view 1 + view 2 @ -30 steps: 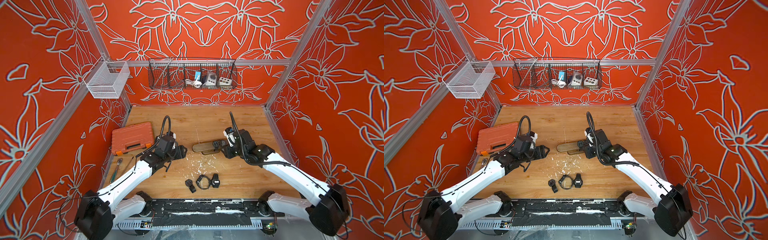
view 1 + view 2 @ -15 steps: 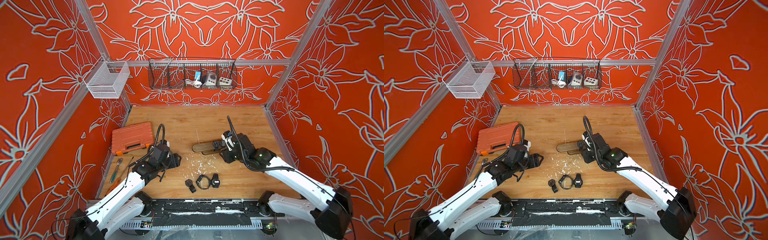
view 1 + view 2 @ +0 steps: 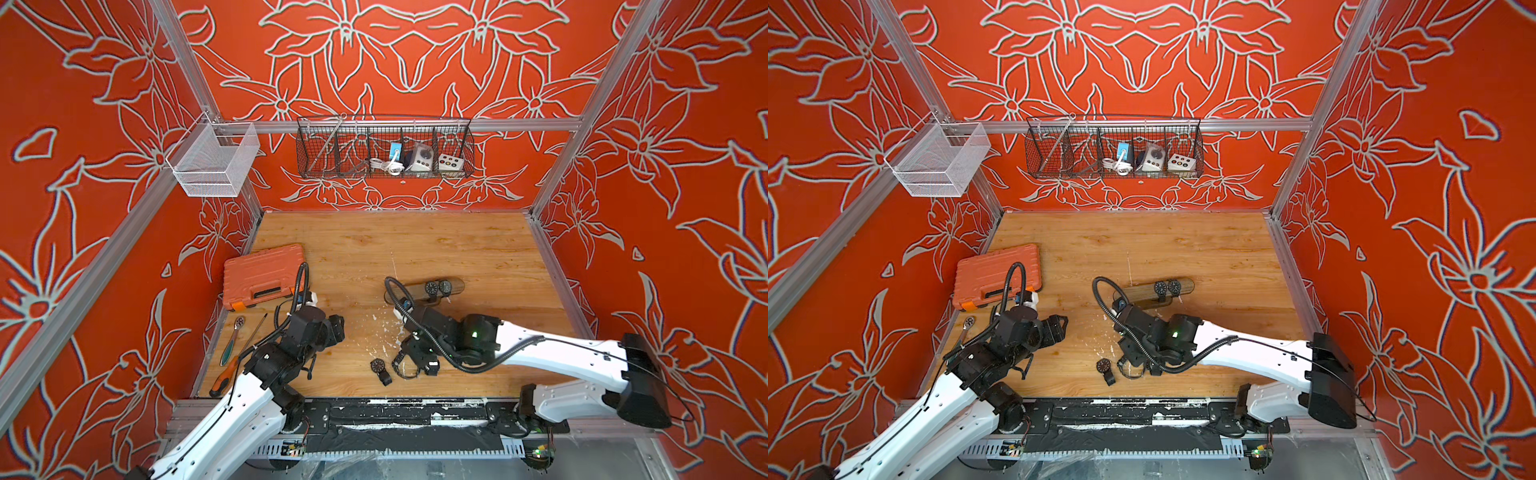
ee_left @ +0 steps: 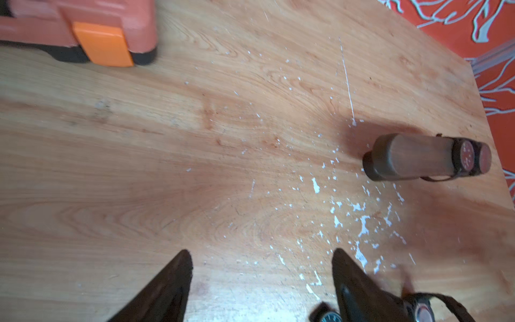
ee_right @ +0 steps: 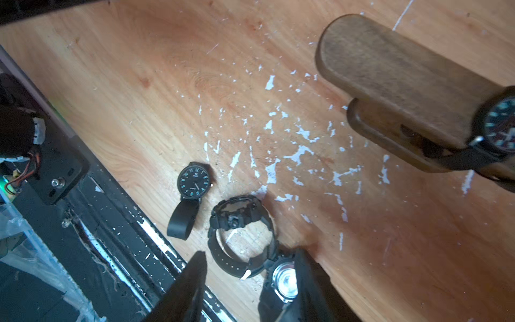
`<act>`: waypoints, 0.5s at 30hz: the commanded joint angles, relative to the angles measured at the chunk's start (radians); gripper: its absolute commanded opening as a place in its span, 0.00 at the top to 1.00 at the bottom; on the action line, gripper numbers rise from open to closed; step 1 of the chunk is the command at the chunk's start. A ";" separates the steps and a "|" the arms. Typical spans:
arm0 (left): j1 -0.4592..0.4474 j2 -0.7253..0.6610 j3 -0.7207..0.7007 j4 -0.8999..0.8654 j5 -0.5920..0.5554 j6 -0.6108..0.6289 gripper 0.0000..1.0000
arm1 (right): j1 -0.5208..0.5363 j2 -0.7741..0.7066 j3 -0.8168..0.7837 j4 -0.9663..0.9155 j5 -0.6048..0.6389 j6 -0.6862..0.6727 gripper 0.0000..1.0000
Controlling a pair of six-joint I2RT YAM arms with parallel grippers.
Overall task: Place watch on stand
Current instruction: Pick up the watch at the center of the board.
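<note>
The stand (image 3: 409, 291) (image 3: 1138, 291) is a brown wooden bar on a dark base, mid-table, with two watches (image 3: 439, 286) strapped round its right end. Three loose black watches lie near the front edge: a round-faced watch (image 5: 193, 179) (image 3: 378, 365), a buckled loop watch (image 5: 242, 220), and a watch lying face down with a silver back (image 5: 284, 281). My right gripper (image 5: 250, 276) (image 3: 413, 359) hovers open over them, the loop's strap between its fingers and the silver back beside one finger. My left gripper (image 4: 259, 267) (image 3: 337, 328) stands open and empty over bare wood, left of the watches.
An orange tool case (image 3: 262, 274) (image 4: 83, 28) lies at the left. A ratchet wrench (image 3: 232, 340) and a screwdriver (image 3: 224, 374) lie along the left edge. The black front rail (image 5: 117, 223) runs close to the loose watches. Wire baskets (image 3: 384, 147) hang on the back wall.
My right gripper has left the stand and come forward and down over the loose watches. The left arm has drawn back toward the front left.
</note>
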 commanded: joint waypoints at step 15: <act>0.002 -0.229 -0.069 -0.111 -0.124 -0.037 0.36 | 0.057 -0.190 -0.039 -0.077 0.053 0.028 0.47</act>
